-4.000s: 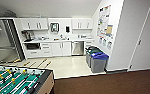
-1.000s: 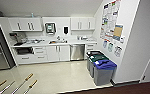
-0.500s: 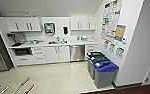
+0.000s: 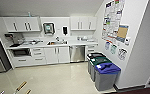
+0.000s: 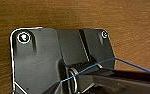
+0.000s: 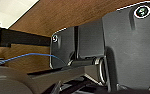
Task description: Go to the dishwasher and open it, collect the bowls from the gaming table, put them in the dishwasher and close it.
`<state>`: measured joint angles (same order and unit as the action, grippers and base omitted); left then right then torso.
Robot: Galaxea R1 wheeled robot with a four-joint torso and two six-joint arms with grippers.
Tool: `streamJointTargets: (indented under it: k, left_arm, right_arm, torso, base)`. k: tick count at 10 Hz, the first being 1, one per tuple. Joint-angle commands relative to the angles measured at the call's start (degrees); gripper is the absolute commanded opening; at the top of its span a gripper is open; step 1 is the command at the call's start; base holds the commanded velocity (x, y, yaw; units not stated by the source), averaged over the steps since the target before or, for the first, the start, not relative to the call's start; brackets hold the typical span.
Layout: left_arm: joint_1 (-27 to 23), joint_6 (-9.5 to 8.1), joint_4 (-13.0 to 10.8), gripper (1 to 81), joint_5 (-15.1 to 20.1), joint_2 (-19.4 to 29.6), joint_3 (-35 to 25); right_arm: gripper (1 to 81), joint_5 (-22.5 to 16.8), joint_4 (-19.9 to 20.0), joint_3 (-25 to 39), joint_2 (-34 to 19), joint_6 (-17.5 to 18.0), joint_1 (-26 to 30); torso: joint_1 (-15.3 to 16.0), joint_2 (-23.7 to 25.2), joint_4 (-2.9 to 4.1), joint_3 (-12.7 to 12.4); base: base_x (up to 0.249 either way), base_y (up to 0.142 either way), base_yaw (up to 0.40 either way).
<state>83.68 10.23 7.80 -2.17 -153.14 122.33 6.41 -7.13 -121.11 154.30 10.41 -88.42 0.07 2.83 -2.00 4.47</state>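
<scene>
1. Head view: kitchenette along the far wall. The dishwasher (image 4: 77, 53), brushed steel front, sits right of centre in the frame, under the worktop (image 4: 53, 44); its door is shut, flush with the white cabinet doors (image 4: 57, 55) on its left.
2. Sink (image 4: 57, 43) is set in the worktop, just left of and above the dishwasher. Upper cabinets (image 4: 22, 24) run across the upper left and centre of the frame.
3. Three bins stand in a row at lower right against the right-hand wall; the nearest has a blue lid (image 4: 107, 68), the next a green lid (image 4: 100, 60).
4. Posters (image 4: 112, 17) cover the right-hand wall, upper right.
5. Pale glossy floor (image 4: 53, 77) lies between the camera and the dishwasher.
6. Wrist views: robot plate over brown wood-grain surface. Left and right pincer state: cannot tell.
</scene>
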Motion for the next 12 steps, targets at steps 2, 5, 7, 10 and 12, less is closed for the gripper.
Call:
streamJointTargets:
  k: [2, 5, 7, 10, 12]
  left_arm:
    - [-2.9, -0.12, 0.6, 81.1, 3.2, 1.3, -1.0]
    - [-2.9, -0.12, 0.6, 81.1, 3.1, 1.3, -1.0]
    - [-2.9, -0.12, 0.8, 81.1, 3.1, 1.3, -1.0]
    - [-2.9, -0.12, 0.8, 81.1, 3.1, 1.3, -1.0]
    - [-2.9, -0.12, 0.8, 81.1, 3.1, 1.3, -1.0]
  right_arm:
    - [81.1, -2.5, -1.0, 1.2, -1.0, -0.3, 2.8]
    - [81.1, -2.5, -1.0, 1.4, -1.0, -0.3, 2.9]
    - [81.1, -2.5, -1.0, 1.4, -1.0, -0.3, 3.1]
    - [81.1, -2.5, -1.0, 1.5, -1.0, -0.4, 3.1]
    - [81.1, -2.5, -1.0, 1.3, -1.0, -0.4, 3.1]
  torso:
    - [0.0, 0.0, 0.00, 0.0]
    - [0.0, 0.0, 0.00, 0.0]
    - [0.0, 0.0, 0.00, 0.0]
    - [0.0, 0.0, 0.00, 0.0]
    - [0.0, 0.0, 0.00, 0.0]
  base:
    - [0.156, 0.000, 0.000]
    - [0.157, 0.000, 0.000]
    - [0.157, 0.000, 0.000]
    - [0.157, 0.000, 0.000]
    - [0.157, 0.000, 0.000]
